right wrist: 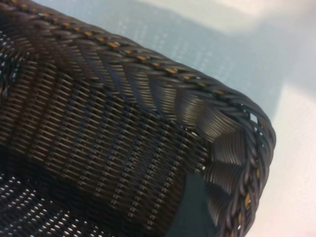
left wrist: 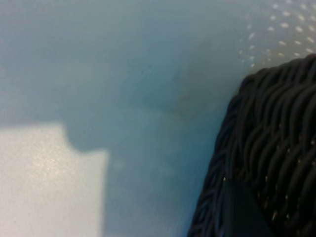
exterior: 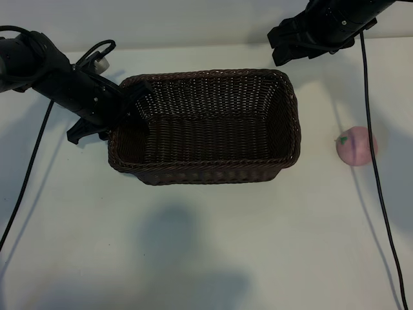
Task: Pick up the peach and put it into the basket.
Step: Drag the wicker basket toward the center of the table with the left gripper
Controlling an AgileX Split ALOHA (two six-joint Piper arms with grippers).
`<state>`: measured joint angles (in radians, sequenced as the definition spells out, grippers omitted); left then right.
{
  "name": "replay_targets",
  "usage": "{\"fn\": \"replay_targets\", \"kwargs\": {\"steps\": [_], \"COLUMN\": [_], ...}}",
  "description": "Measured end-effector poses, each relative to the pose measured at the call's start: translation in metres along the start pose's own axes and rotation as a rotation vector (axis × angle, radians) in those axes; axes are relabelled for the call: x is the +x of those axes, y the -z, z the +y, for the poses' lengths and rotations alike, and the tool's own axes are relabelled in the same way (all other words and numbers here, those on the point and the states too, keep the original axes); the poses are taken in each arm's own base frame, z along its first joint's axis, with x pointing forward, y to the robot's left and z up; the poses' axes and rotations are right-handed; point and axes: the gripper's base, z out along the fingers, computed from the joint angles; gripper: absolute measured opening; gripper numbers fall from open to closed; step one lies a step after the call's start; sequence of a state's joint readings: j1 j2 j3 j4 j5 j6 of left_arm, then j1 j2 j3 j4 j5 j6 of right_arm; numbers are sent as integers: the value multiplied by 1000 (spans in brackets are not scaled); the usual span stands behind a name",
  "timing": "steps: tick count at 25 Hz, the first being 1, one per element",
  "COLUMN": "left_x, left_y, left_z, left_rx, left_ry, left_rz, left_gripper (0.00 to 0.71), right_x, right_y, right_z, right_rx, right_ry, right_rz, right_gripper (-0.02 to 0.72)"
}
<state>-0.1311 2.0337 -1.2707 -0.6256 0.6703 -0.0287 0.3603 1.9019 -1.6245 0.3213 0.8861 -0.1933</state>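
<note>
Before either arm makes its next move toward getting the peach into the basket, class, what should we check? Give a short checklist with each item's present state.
1. Peach lies free on the table, right of the basket: ok.
2. Basket upright, nothing inside: ok.
3. Left end effector at the basket's left rim; gripping it: cannot tell.
4. Right end effector empty, above the basket's far right corner: ok.
5. Right end effector over the peach: not ok.
6. Cable runs past the peach; clear of the pick: cannot tell.
</note>
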Motion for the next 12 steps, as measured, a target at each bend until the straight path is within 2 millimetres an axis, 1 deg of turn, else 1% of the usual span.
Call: {"fn": "replay_targets", "kwargs": {"steps": [12], "left_x": [1], "left_y": [0], "left_z": [0], "left_rx": [-1], "left_ry": [-3], "left_rz": [6], "left_gripper": [277], "right_x": [0], "right_y": [0], "right_z": [0], "right_rx": [0], "right_ry": [0], "right_rz": [1], "right_gripper": [585]}}
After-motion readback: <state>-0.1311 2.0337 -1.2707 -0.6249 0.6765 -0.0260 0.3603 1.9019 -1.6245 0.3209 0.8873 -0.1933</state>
